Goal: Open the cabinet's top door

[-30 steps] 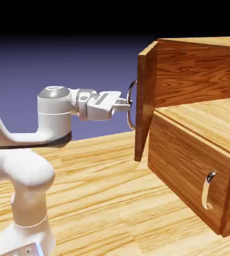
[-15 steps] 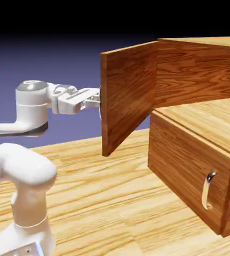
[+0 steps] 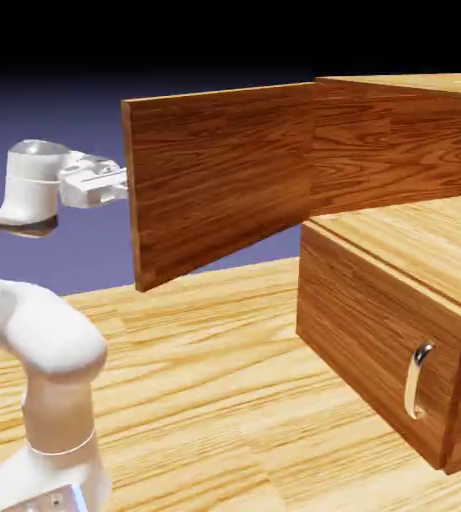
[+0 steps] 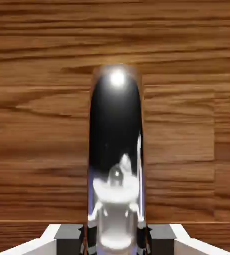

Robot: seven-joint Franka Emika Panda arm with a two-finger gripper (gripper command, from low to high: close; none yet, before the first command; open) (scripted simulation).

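The cabinet (image 3: 394, 170) of reddish-brown wood stands at the exterior view's right. Its top door (image 3: 219, 180) is swung wide open toward the left, its inner face toward the camera. The door's handle is hidden behind the panel in that view. My gripper (image 3: 122, 184) reaches in from the left and meets the door's free edge. In the hand view the curved silver handle (image 4: 115, 149) fills the middle, running up the wood panel (image 4: 37, 124). My gripper (image 4: 115, 240) is shut on this handle, with the grey fingertips (image 4: 69, 238) pressed at its two sides.
Below the open compartment sits the shorter lower panel (image 3: 374, 340) with a small silver handle (image 3: 416, 380), closed. The wooden tabletop (image 3: 224, 400) spreads in front of the cabinet. My white arm's base (image 3: 49, 400) rises at the lower left.
My gripper has pulled back to the left with the handle, and the top door has swung from nearly edge-on to wide open.
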